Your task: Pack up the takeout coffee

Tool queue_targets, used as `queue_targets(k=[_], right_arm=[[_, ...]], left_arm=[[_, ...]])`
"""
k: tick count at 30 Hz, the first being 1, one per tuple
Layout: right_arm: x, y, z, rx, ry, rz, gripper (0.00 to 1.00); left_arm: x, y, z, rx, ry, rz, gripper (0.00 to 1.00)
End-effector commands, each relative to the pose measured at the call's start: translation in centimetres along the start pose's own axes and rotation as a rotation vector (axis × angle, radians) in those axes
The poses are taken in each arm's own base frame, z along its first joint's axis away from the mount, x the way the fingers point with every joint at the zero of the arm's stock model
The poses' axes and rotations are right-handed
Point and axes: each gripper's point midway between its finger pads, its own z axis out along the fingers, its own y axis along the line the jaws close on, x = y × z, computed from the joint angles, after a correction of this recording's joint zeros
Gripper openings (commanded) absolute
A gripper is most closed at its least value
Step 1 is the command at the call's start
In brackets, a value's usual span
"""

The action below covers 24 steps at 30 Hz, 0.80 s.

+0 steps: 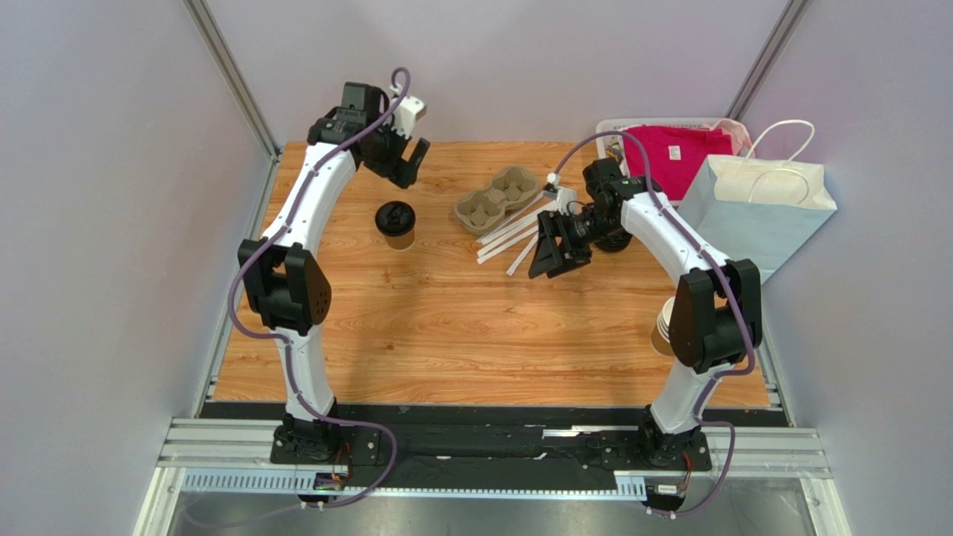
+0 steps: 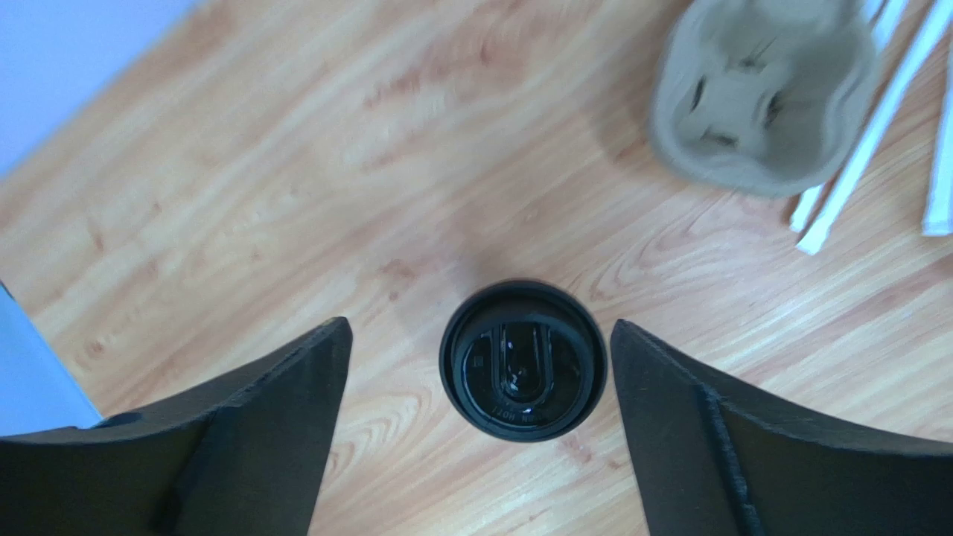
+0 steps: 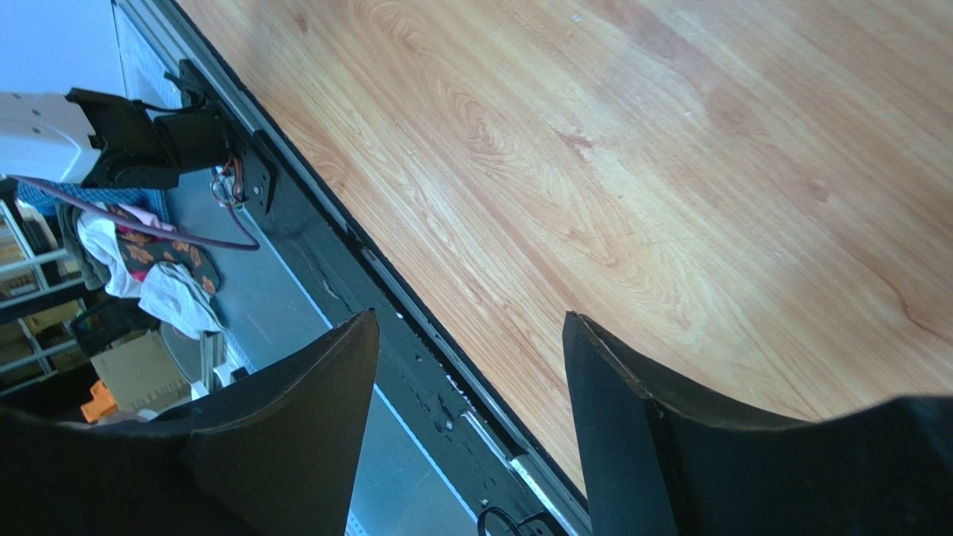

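Quickly, my left tool (image 2: 479, 325) moves, spread over the takeout coffee (image 2: 522, 360), flanking it at nine and three o'clock for gripping.

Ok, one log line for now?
left gripper: jaws open, above takeout coffee | right gripper: jaws open, empty | coffee upright on table

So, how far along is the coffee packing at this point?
Early. Done: the takeout coffee stands lidded on the table. In hand: the left claw is open above it, not gripping; the right claw is open and empty. Left: grasp the cup and pack it; the cup carrier sits empty.
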Motion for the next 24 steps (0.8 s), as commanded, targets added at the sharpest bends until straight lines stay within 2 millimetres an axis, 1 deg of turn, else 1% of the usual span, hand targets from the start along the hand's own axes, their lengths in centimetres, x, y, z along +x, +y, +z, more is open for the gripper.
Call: queue_targets(k=[1,2,3,4,5,6,7,8,9,10,11,12,13,14,15,16,17,18,19,20,21,22,23,24], right_arm=[[-2.6,0.2,-3.5,0.005,-0.119,-0.036,0.65],[-2.8,0.0,-3.8,0.008,-0.13,-0.031,0.65],[-2.9,-0.2,-4.1,0.011,-0.137,-0.022,0.65],[-3.1,-0.6,-4.5,0.015,-0.148,-0.012,0.65],[-3.3,-0.7,-4.7,0.018,-0.155,-0.009,0.65],[-3.5,-0.9,-4.9,0.023,-0.163,-0.006,0.65],[-3.5,-1.1,-5.1,0.032,-0.168,-0.004,0.64],[-3.4,-1.1,-5.1,0.037,-0.168,-0.006,0.64],[-3.3,-1.2,-5.1,0.044,-0.171,-0.006,0.65],[-3.4,-1.3,-5.2,0.052,-0.18,-0.01,0.65],[-3.3,-1.5,-5.2,0.06,-0.179,-0.008,0.64],[-3.1,-1.6,-5.2,0.068,-0.179,-0.007,0.64],[-3.0,-1.8,-5.1,0.081,-0.176,-0.006,0.64],[-3.1,-2.0,-5.1,0.086,-0.177,-0.003,0.64],[-3.0,-2.1,-5.0,0.087,-0.172,-0.004,0.64],[-3.1,-2.2,-5.0,0.091,-0.173,-0.003,0.64],[-3.1,-2.3,-5.0,0.093,-0.175,0.0,0.64],[-3.2,-2.3,-5.0,0.098,-0.176,-0.004,0.64],[-3.5,-2.5,-5.2,0.114,-0.185,-0.007,0.64],[-3.5,-2.6,-5.2,0.122,-0.186,-0.013,0.64],[-3.6,-2.7,-5.3,0.128,-0.187,-0.011,0.64],[-3.6,-2.8,-5.3,0.134,-0.186,-0.013,0.64],[-3.6,-2.7,-5.3,0.133,-0.187,-0.013,0.64],[-3.6,-2.8,-5.3,0.133,-0.185,-0.011,0.64]], left_arm=[[-6.5,-3.4,-4.5,0.076,-0.202,0.095,0.86],[-7.0,-4.2,-4.1,0.093,-0.213,0.111,0.81],[-7.5,-5.8,-3.8,0.116,-0.217,0.122,0.74],[-7.9,-6.5,-3.3,0.126,-0.227,0.125,0.7],[-8.0,-7.3,-2.4,0.143,-0.222,0.122,0.67],[-8.4,-8.7,-1.8,0.165,-0.223,0.13,0.62],[-8.6,-9.4,-1.2,0.174,-0.222,0.111,0.61],[-8.5,-10.0,0.2,0.184,-0.206,0.103,0.61],[-8.8,-11.1,0.9,0.191,-0.201,0.106,0.59],[-8.8,-11.7,1.5,0.198,-0.193,0.083,0.58],[-8.8,-12.2,2.8,0.207,-0.183,0.076,0.57],[-8.8,-13.2,3.4,0.221,-0.175,0.073,0.54],[-9.2,-13.6,3.8,0.222,-0.181,0.056,0.54],[-8.7,-14.3,5.2,0.232,-0.161,0.051,0.54],[-8.7,-15.1,5.7,0.23,-0.156,0.054,0.54],[-8.8,-15.4,6.2,0.223,-0.157,0.054,0.54],[-8.3,-15.8,7.3,0.219,-0.137,0.043,0.55],[-8.1,-16.2,7.9,0.209,-0.13,0.044,0.56],[-8.2,-16.3,8.3,0.202,-0.131,0.036,0.56],[-7.6,-16.5,9.3,0.199,-0.112,0.021,0.56],[-7.6,-16.6,9.6,0.188,-0.108,0.017,0.56],[-7.7,-16.5,10.0,0.18,-0.109,0.013,0.54],[-7.2,-16.6,10.8,0.174,-0.095,0.009,0.53],[-7.2,-16.7,11.0,0.166,-0.093,0.013,0.51]])
